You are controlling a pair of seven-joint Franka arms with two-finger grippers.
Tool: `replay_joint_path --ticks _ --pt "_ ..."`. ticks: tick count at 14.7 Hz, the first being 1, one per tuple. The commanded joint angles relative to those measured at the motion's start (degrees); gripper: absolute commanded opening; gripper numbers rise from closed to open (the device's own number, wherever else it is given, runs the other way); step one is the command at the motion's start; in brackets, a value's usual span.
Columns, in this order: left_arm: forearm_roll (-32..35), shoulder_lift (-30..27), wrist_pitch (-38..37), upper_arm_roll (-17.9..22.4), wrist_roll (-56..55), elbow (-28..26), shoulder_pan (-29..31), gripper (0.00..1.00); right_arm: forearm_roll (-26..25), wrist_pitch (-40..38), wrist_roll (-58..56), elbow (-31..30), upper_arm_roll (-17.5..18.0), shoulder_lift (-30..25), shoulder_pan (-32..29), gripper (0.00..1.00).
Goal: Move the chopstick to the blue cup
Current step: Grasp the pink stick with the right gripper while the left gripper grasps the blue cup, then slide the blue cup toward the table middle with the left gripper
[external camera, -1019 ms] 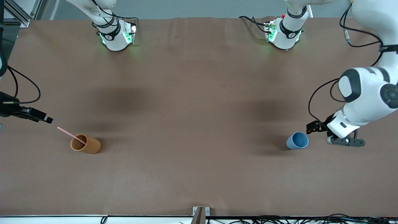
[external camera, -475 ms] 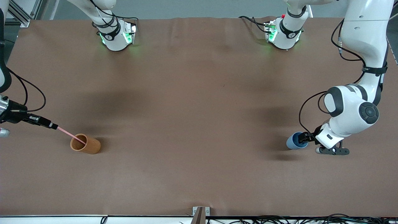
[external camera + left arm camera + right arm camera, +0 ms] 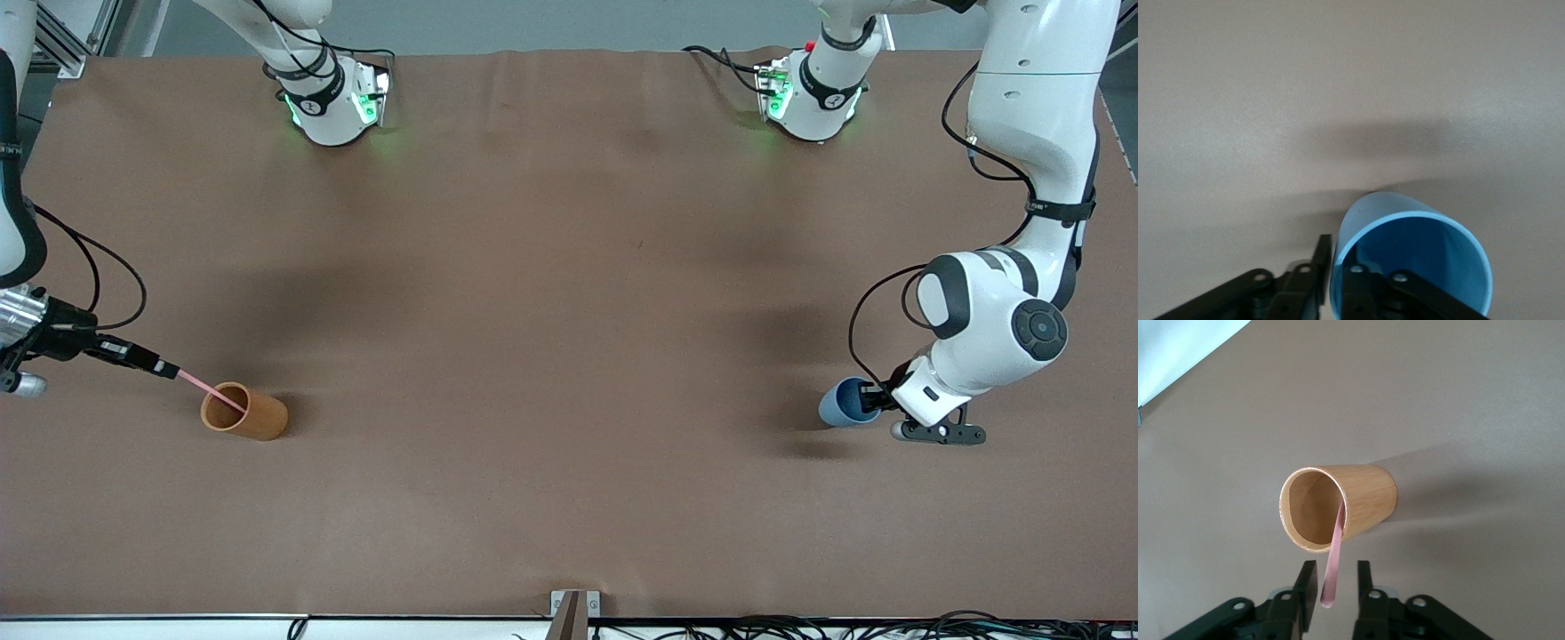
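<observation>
The pale pink chopstick (image 3: 212,389) leans in the orange-brown cup (image 3: 249,412) near the right arm's end of the table. My right gripper (image 3: 167,368) is at the stick's upper end. In the right wrist view the chopstick (image 3: 1333,570) lies between the open fingers of my right gripper (image 3: 1335,587), with a gap on each side. The blue cup (image 3: 840,407) stands near the left arm's end. My left gripper (image 3: 873,398) is at its rim. In the left wrist view my left gripper (image 3: 1336,267) has one finger inside the blue cup (image 3: 1418,247) and one outside, closed on the wall.
The orange-brown cup (image 3: 1338,507) stands upright on the brown table cover (image 3: 569,311). Both arm bases stand along the table edge farthest from the front camera. Cables and a small bracket (image 3: 573,604) lie at the edge nearest the front camera.
My right gripper moved over to the chopstick's upper end, fingers on either side of it. My left gripper came down onto the blue cup's rim. Both cups stayed put.
</observation>
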State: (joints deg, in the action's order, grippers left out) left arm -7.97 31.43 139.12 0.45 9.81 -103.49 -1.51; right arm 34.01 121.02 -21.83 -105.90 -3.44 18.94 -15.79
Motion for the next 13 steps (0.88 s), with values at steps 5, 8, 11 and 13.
replay_joint_path --ticks 5,8,11,13 --pt "1.55 -5.15 -4.56 -5.18 -11.26 2.15 -1.31 0.00 2.47 0.45 -1.12 -1.33 0.80 -0.66 -0.82 0.18" --pt "6.10 -5.77 -5.44 -12.11 -29.25 2.15 -2.98 0.00 2.55 0.01 -1.11 -1.33 0.71 -0.66 -0.82 0.18" --pt "14.27 -3.76 -5.36 -21.69 -49.73 3.55 -3.41 0.00 2.55 -0.61 -1.03 -1.94 0.71 -0.75 -0.82 0.18" --pt "20.06 -1.30 -5.36 -26.53 -61.08 5.48 -4.90 0.00 2.64 -0.61 -1.03 -2.03 0.71 -0.75 -0.82 0.17"
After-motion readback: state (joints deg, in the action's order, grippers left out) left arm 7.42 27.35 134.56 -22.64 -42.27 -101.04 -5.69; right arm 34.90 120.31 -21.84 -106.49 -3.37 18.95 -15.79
